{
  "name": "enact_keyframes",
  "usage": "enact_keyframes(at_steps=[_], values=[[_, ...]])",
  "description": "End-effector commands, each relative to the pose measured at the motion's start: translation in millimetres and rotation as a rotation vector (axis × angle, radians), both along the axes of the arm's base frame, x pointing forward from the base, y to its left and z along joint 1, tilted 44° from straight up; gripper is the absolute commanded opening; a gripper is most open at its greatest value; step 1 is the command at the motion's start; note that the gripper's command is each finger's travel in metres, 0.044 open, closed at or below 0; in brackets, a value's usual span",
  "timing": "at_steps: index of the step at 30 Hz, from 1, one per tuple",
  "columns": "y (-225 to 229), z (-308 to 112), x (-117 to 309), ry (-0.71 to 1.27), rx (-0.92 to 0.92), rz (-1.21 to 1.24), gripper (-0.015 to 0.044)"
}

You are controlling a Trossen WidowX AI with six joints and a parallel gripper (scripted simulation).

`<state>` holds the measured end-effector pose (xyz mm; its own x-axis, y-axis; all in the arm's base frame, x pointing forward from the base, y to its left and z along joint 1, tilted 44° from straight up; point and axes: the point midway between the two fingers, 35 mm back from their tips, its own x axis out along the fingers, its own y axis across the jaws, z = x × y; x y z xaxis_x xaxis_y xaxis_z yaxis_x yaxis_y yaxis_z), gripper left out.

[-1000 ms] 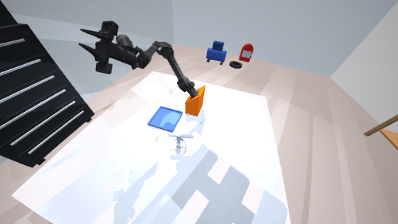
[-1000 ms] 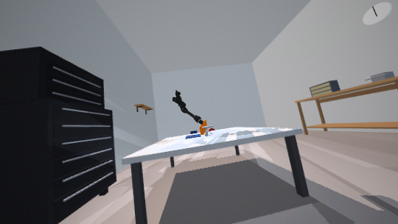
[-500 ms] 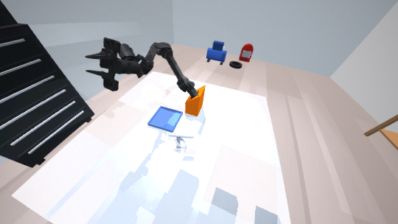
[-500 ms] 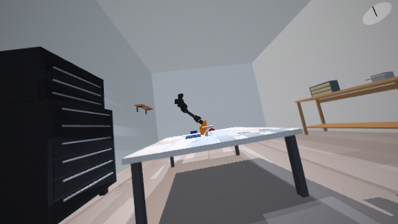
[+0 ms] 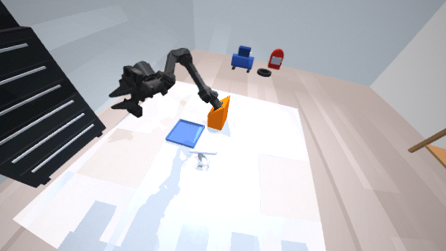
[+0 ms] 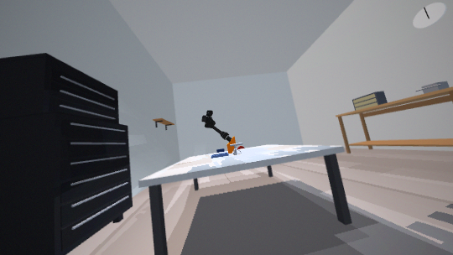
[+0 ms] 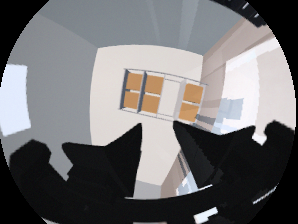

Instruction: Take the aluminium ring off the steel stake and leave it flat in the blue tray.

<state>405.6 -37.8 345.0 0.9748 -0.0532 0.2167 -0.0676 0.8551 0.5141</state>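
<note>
Tool (image 5: pixel 111 101) (image 7: pixel 157 124) beyond blue tray (image 5: pixel 185 133) (image 6: pixel 220 155).

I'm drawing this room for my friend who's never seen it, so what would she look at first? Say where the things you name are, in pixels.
Probably the bright orange wedge-shaped block (image 5: pixel 217 120) (image 6: pixel 231 147) on the white table (image 5: pixel 289 136) (image 6: pixel 252 161), with the black robot arm (image 5: pixel 195 75) (image 6: pixel 219 131) reaching up from it. Next, maybe the flat blue square tray (image 5: pixel 184 133) (image 6: pixel 220 155) beside that block, or the big black drawer cabinet (image 5: pixel 41 99) (image 6: pixel 92 147) at the left of the top view.
</note>
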Motion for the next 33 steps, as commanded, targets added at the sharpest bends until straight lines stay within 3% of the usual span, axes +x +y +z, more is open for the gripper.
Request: enact_keyframes(at_steps=[1, 18, 33], values=[[-10.3, -24.6, 3.1, 0.067, -0.039, -0.056, 0.0200], [-44.1, -114.3, -0.7, 0.340, -0.237, -0.238, 0.0200], [-79.0, -210.1, -30.8, 0.683, -0.467, -0.362, 0.0200]])
